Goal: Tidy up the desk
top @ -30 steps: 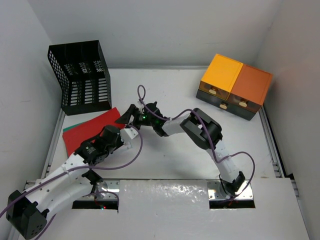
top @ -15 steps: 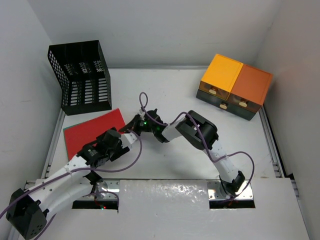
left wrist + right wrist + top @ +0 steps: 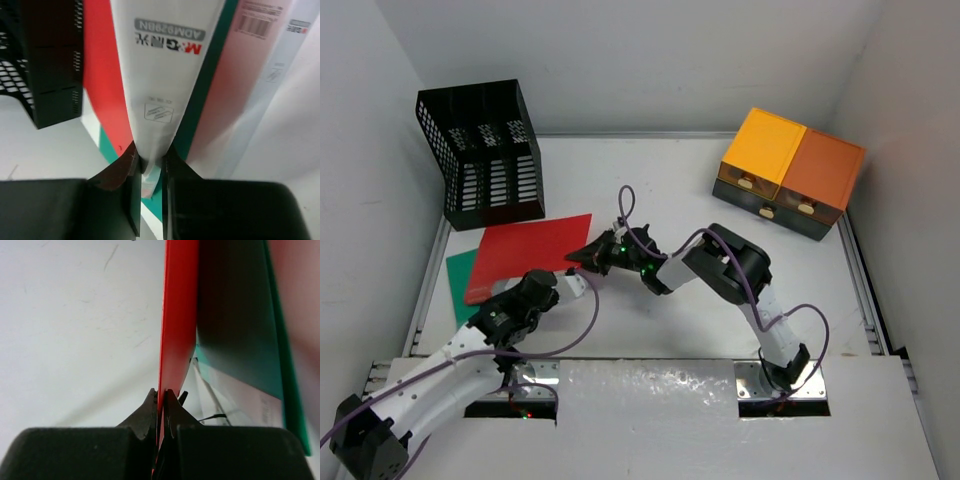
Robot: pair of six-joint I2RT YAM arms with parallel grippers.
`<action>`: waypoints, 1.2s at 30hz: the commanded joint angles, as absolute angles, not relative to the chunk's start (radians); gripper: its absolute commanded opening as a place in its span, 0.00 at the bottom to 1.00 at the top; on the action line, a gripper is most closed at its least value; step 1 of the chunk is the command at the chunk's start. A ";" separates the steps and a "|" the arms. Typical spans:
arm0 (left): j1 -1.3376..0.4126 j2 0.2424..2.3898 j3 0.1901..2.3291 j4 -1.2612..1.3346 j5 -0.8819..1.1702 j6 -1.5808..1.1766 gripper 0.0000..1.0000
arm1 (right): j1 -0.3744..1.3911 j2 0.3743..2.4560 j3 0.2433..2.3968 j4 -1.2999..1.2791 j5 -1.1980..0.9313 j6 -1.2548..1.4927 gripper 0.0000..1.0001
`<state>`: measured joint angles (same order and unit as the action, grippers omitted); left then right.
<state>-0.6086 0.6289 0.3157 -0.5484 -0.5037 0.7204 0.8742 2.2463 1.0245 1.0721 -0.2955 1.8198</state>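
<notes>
Starting at the bottom edge of the overhead view, both arm bases are seen bolted on either side of a crinkled shiny sheet. Beyond them the desk fills the middle of the frame as a flat white surface, faintly scuffed in the right wrist view and edged with metal rails along its sides.

Left of centre, the left gripper is closed to a narrow slit on the white labelled spine of a red folder, which rises between the jaws in the left wrist view. Just above it in the overhead frame, the right gripper is pinched shut on the right corner of the same red folder. That folder is seen edge-on between the jaws in the right wrist view. A green folder lies flat on the desk under the red one, and its lower left corner shows beyond it.

Farther back, a black mesh rack stands at the upper left of the desk. Two orange drawer boxes sit side by side at the upper right, well apart from the rack. Plain white walls close the desk in at the back and on both sides.
</notes>
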 commanded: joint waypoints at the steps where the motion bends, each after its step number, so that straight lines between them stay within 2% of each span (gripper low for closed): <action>1: -0.595 0.563 0.380 -0.480 -0.552 0.661 0.00 | 0.896 2.186 1.009 1.203 -0.350 1.838 0.00; 8: -0.595 0.483 0.475 -0.511 -0.462 0.626 0.00 | 0.896 2.157 0.974 1.270 -0.353 1.841 0.01; 9: -0.595 0.474 0.491 -0.511 -0.456 0.620 0.00 | 0.894 2.157 0.977 1.290 -0.366 1.841 0.25; 10: -0.595 0.474 0.524 -0.515 -0.451 0.608 0.00 | 0.893 2.155 0.979 1.302 -0.374 1.842 0.38; 11: -0.594 0.477 0.544 -0.518 -0.440 0.598 0.00 | 0.891 2.146 0.977 1.330 -0.379 1.836 0.46; 12: -0.594 0.480 0.583 -0.522 -0.430 0.582 0.00 | 0.888 2.137 0.973 1.338 -0.385 1.824 0.74; 13: -0.594 0.482 0.600 -0.525 -0.413 0.574 0.00 | 0.885 2.125 0.970 1.332 -0.390 1.783 0.91; 14: -0.594 0.486 0.620 -0.526 -0.404 0.563 0.00 | 0.876 2.109 0.962 1.328 -0.393 1.757 0.99; 20: -0.594 0.520 0.690 -0.509 -0.367 0.525 0.00 | 0.835 1.936 0.793 1.353 -0.330 1.576 0.99; 25: -0.594 0.566 0.727 -0.459 -0.362 0.508 0.00 | 0.789 1.757 0.693 1.139 -0.244 1.378 0.99; 33: -0.592 0.617 0.759 -0.420 -0.339 0.528 0.00 | 0.706 1.660 0.638 0.996 -0.157 1.249 0.99; 36: -0.594 0.629 0.775 -0.413 -0.344 0.526 0.00 | 0.698 1.562 0.640 0.876 -0.059 1.090 0.99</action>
<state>-0.6003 0.6315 0.7139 -0.5167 -0.3309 0.5434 0.7078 1.6695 0.6315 0.9615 -0.1635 1.2682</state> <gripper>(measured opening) 0.166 0.986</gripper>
